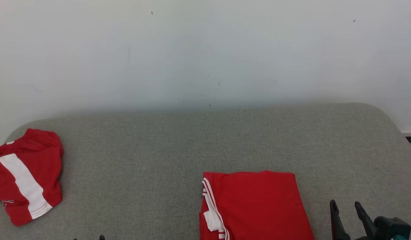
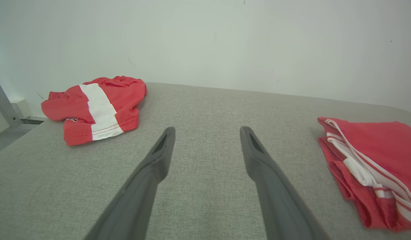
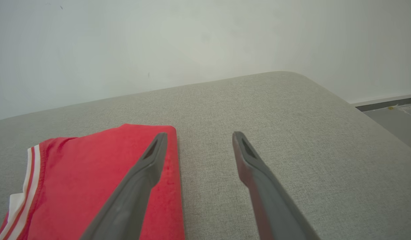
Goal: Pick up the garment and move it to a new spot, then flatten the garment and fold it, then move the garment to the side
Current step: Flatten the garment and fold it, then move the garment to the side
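A folded red garment [image 1: 255, 206] with white trim lies flat on the grey padded table [image 1: 158, 150], near the front middle; it also shows at the right in the left wrist view [image 2: 375, 166] and at the lower left in the right wrist view [image 3: 102, 180]. My right gripper [image 1: 347, 208] stands open just right of this garment, empty, both fingers clear of its right edge. My left gripper [image 2: 207, 138] is open and empty above bare table, between the two garments. A second red garment with a white band [image 1: 25, 175] lies crumpled at the table's left edge.
A pale wall [image 1: 205, 50] rises right behind the table. The table's rounded right corner [image 3: 308, 86] drops to a grey floor [image 3: 392, 116]. In the left wrist view a metal leg [image 2: 2, 100] stands beyond the left edge.
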`<state>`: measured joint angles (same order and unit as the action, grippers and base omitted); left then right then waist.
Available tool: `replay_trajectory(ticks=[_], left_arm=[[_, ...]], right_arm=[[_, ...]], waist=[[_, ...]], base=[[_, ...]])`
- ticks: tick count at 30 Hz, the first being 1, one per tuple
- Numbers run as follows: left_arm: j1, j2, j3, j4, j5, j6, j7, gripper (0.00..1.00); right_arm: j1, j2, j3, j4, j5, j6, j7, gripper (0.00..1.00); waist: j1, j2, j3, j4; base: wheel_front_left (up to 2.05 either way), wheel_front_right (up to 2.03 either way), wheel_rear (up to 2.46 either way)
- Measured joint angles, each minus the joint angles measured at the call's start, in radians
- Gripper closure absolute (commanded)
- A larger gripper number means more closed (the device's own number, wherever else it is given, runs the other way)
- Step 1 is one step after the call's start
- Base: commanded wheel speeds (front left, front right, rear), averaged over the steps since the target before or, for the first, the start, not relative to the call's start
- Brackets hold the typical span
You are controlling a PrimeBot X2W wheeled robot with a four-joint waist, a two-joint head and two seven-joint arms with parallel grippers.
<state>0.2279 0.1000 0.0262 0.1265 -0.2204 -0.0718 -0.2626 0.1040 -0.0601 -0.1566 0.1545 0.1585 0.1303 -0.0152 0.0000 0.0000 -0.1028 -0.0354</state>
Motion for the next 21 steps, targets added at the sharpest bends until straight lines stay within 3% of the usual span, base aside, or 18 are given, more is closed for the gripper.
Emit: replay_trajectory(ticks=[17, 21], left_arm=[[-0.001, -0.025, 0.010, -0.018, 0.037, -0.024, 0.000, 0.00], [-0.002, -0.028, 0.008, -0.041, 0.044, -0.026, 0.000, 0.00]], right_arm=[[-0.004, 0.007, 0.011, -0.006, -0.009, 0.000, 0.025, 0.00], [-0.006, 0.007, 0.001, -0.008, -0.005, 0.000, 0.095, 0.00]], waist=[[0.0000, 0.0000, 0.006, 0.012], [0.0000, 0.0000, 0.008, 0.020]], base=[[0.00, 0.00, 0.00], [0.00, 0.00, 0.00]])
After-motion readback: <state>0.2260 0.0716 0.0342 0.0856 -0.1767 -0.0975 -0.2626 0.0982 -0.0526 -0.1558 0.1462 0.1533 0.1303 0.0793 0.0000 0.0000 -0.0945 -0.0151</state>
